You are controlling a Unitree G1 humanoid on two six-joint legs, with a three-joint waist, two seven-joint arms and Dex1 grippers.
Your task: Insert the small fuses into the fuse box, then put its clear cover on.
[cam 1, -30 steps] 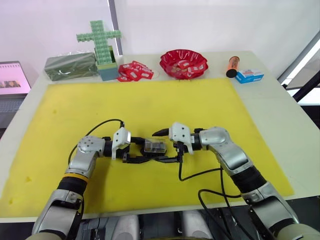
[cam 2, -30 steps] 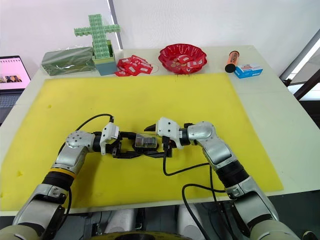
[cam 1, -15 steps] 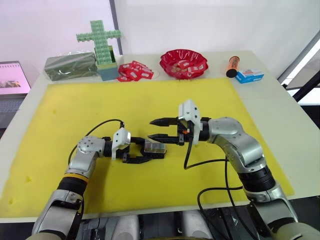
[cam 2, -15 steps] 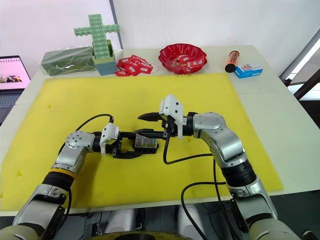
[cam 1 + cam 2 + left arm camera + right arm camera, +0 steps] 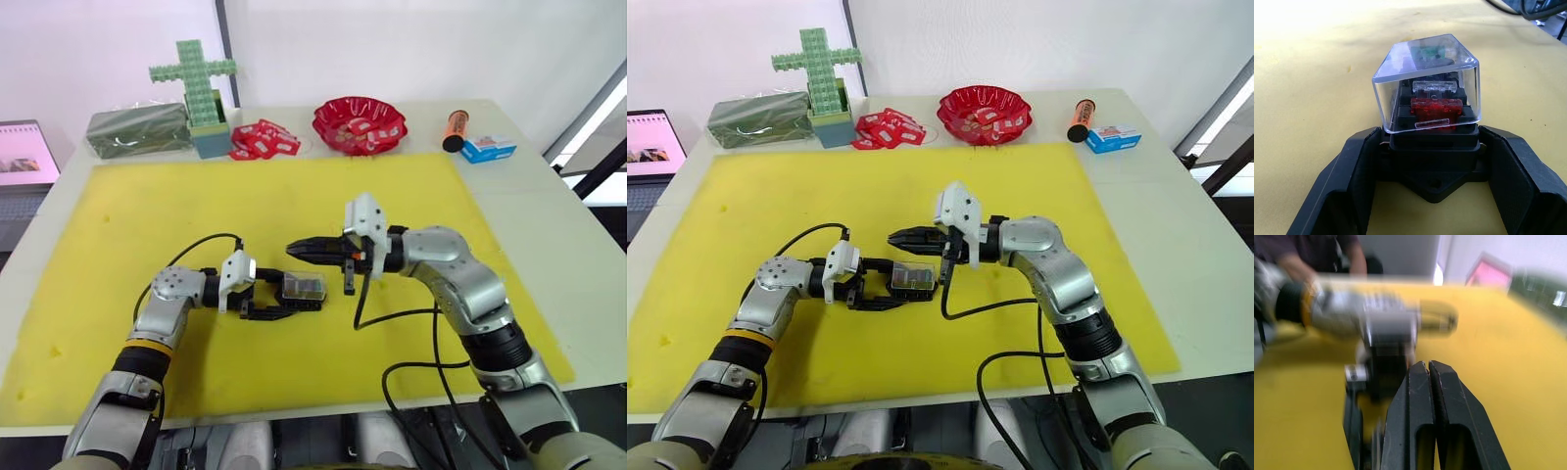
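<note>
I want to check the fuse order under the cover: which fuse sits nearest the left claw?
The red fuse, at the fuse box end held by the left claw. The pale clear one sits behind it, the green one farthest.

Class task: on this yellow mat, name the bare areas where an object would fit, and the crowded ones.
Bare: the yellow mat between the grippers and the far edge, and its near strip. Crowded: the middle, where the left gripper holds the black fuse box under its clear cover, and the table's far edge around the red bowl.
</note>
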